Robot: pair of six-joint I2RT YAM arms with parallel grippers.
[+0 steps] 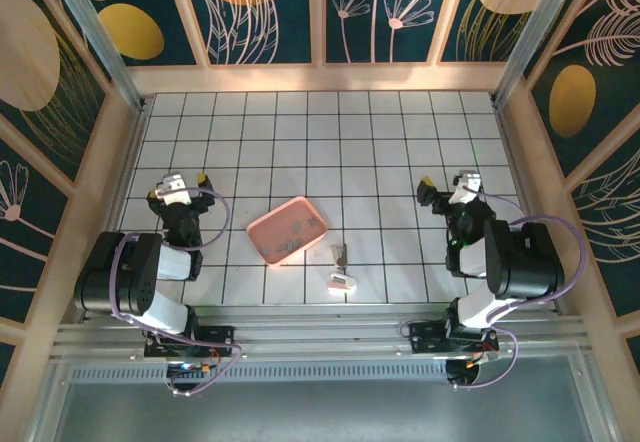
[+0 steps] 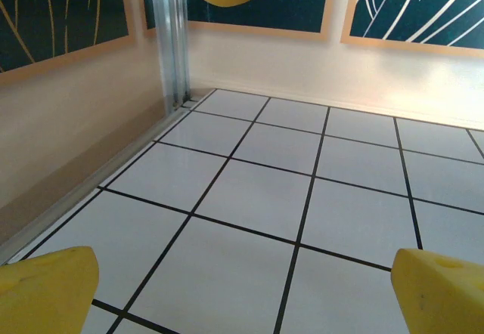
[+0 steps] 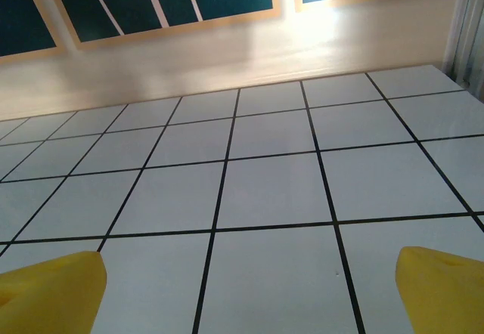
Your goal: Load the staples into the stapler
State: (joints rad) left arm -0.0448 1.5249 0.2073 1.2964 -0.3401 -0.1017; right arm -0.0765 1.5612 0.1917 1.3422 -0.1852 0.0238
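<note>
A pink rectangular tray [image 1: 270, 239] lies tilted near the middle of the tiled table, and the staples [image 1: 300, 226] show as tiny grey bits inside it. Just right of the tray's near corner sits the stapler [image 1: 342, 283], a small pale pink-white block with a grey metal part [image 1: 339, 255] behind it. My left gripper [image 1: 180, 186] hovers at the left side, well apart from the tray. In the left wrist view it [image 2: 242, 296] is open over bare tiles, yellow fingertips [image 2: 45, 289] wide apart. My right gripper [image 1: 447, 184] [image 3: 246, 292] stands open at the right side, nothing between its fingertips [image 3: 442, 285].
Wooden walls with dark patterned panels enclose the table on three sides. A metal post [image 2: 170, 39] stands in the far left corner. Both arm bases [image 1: 190, 337] sit on the rail at the near edge.
</note>
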